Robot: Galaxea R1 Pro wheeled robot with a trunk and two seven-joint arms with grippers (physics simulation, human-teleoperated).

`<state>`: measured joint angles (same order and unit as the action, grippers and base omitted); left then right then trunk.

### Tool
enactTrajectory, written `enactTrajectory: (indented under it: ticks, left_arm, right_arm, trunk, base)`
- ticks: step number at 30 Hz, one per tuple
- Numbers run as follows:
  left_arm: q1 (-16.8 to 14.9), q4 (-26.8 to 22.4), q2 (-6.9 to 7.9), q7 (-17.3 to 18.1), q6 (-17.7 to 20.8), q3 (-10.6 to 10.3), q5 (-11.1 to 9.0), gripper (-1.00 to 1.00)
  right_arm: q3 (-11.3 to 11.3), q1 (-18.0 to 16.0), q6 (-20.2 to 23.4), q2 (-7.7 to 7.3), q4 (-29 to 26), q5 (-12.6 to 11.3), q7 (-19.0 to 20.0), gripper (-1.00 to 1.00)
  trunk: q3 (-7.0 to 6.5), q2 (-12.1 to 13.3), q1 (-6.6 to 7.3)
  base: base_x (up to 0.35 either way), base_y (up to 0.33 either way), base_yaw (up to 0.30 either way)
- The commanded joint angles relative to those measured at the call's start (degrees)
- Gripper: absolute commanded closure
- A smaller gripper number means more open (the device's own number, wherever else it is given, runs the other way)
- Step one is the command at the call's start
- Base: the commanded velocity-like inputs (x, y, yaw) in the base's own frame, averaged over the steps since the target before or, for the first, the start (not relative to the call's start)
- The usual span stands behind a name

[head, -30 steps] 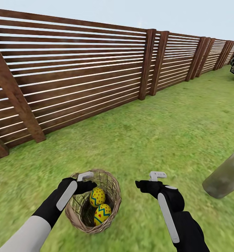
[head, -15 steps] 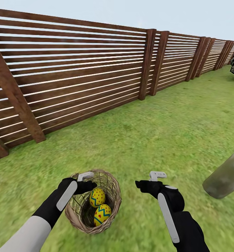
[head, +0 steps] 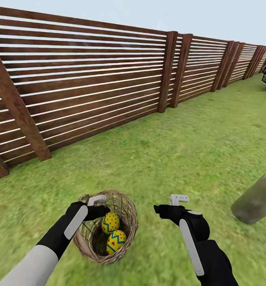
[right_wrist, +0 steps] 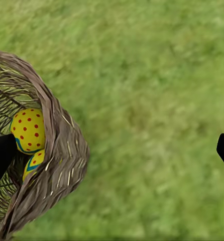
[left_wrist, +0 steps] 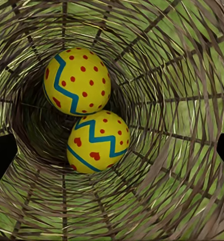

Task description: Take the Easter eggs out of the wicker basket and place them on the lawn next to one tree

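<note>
Only two eggs (left_wrist: 77, 80) visible in basket (head: 127, 210), left pincer (head: 94, 204) and right pincer (head: 170, 203) spread, empty, tips cropped.

The trunk (head: 256, 200) is cut off at the frame's edge. Two eggs (left_wrist: 77, 80) show in the basket (head: 127, 232); a third may sit hidden behind its weave.

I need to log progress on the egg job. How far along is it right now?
Done: apparently nothing; no egg lies on the lawn by the tree. Two Easter eggs sit in the wicker basket; a third isn't visible. In hand: the open left gripper hangs over the basket, holding nothing; the right gripper is open above grass. Left: every egg.
</note>
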<state>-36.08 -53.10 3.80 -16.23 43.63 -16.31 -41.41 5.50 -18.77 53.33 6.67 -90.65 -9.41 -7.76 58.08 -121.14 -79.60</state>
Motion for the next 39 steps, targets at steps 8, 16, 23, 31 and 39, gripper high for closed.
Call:
enactTrajectory:
  ticks: [8, 16, 23, 31, 39]
  left_arm:
    - [0.0, 0.0, 0.07, -0.6, 0.0, -0.2, -0.6, -1.0]
    - [-0.1, 0.1, 0.07, -0.6, 0.0, -0.8, -0.6, -1.0]
    - [-0.1, 1.4, 0.0, -0.5, -1.2, -2.0, -0.6, -1.0]
    - [-0.7, 2.9, -0.02, -0.4, -2.2, -3.0, -0.6, -1.0]
    - [-0.8, 3.1, -0.02, -0.3, -2.4, -4.8, -0.6, -1.0]
  right_arm:
    - [0.0, 0.0, 0.2, 0.01, -0.1, -0.6, -0.6, -1.0]
    - [0.0, 0.0, 0.2, 0.01, -0.1, -0.6, -0.6, -1.0]
    - [0.0, 0.0, 0.2, 0.01, -0.1, -0.6, -0.6, -1.0]
    - [0.0, 0.0, 0.2, 0.01, -0.1, -0.6, -0.6, -1.0]
    - [0.0, 0.0, 0.2, 0.01, -0.1, -0.6, -0.6, -1.0]
  trunk:
    - [1.49, -3.2, -1.75]
    - [2.93, -6.5, -3.51]
    - [4.18, -9.3, -5.05]
    - [5.62, -12.5, -6.81]
    - [7.05, -15.7, -8.56]
  base:
    - [0.0, 0.0, 0.0]
    - [0.0, 0.0, 0.0]
    - [0.0, 0.0, 0.0]
    - [0.0, 0.0, 0.0]
    - [0.0, 0.0, 0.0]
